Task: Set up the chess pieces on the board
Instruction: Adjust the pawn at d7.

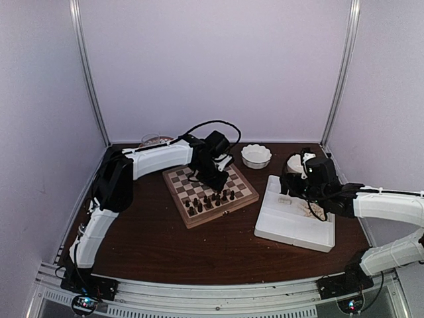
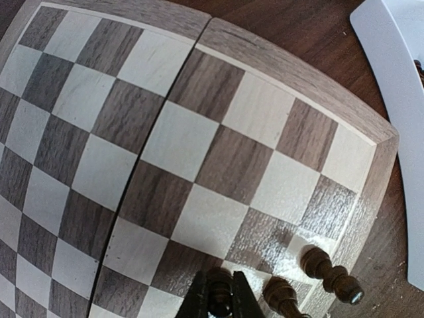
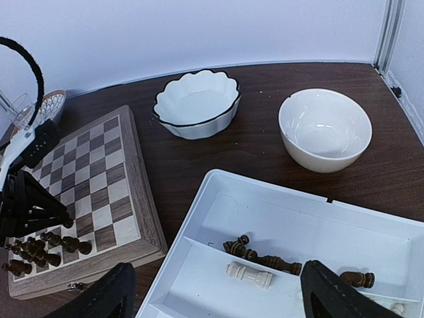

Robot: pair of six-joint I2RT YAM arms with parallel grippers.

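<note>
Beneath left end effector (image 1: 213, 177): board (image 2: 199, 146); dark piece (image 2: 219, 291) pinched narrow, low over square one row in from edge. Dark rows (image 1: 209, 201) partly set nearby. Below wide-open right end effector (image 3: 225, 295): tray (image 3: 278, 199), dark strays (image 3: 262, 258) plus cream piece (image 3: 248, 273) waiting. Cream side judged unstarted.

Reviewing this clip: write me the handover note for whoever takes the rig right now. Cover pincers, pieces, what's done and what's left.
Left pincer: shut on a dark piece, low over the second row in from the edge of the board.
Right pincer: open and empty, above the white tray.
Done: the placed dark pieces stand grouped along one side of the board.
Left: the rest of the board is bare, with no cream pieces seen on it. Loose dark pieces and a cream piece lie in the tray, waiting to be moved over.
</note>
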